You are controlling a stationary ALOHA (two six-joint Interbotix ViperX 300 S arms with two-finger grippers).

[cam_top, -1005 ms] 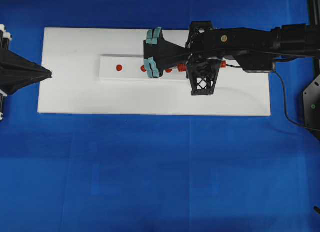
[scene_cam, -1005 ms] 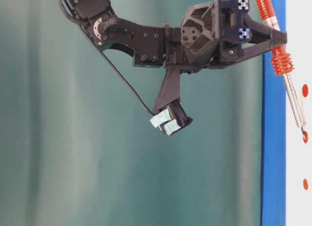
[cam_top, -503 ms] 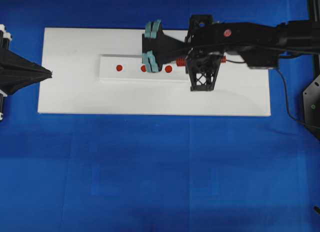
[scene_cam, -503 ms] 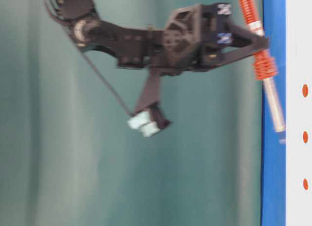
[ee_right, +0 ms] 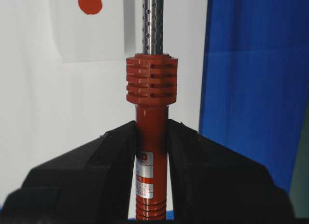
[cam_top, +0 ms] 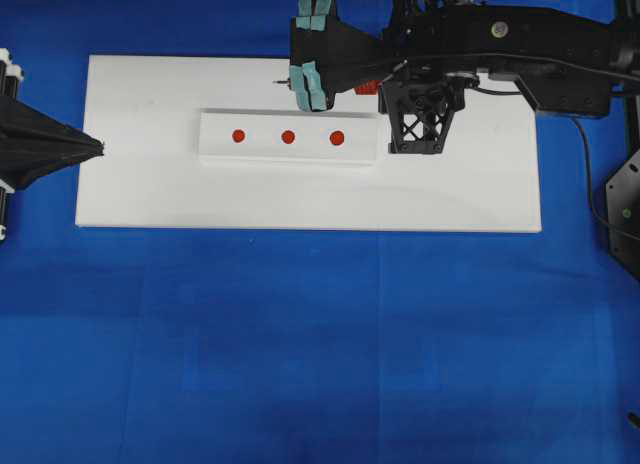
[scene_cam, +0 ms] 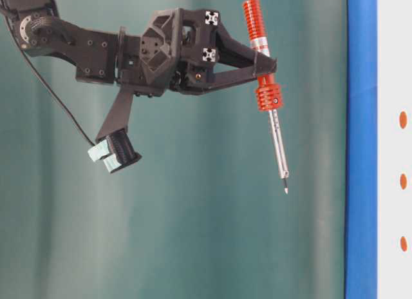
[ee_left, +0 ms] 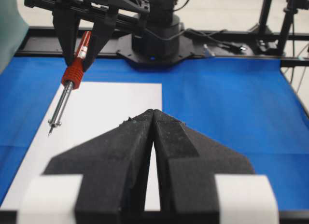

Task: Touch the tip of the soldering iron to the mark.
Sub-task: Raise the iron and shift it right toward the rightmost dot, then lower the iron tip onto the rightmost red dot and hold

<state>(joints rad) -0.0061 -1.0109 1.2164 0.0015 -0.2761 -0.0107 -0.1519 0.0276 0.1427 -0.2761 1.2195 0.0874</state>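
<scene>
Above white board point(cam_top: 150, 194), right tool point(scene_cam: 261, 64) angles iron point(scene_cam: 267, 96) downward

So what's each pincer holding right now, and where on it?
Right pincer grips the soldering iron by its red handle, below the ribbed collar. Left pincer is shut, holding nothing.

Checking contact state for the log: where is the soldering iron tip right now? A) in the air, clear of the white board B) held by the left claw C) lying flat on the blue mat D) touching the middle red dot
A: the table-level view shows the soldering iron, clamped in the right claw, with its tip hanging well off the white board.
</scene>
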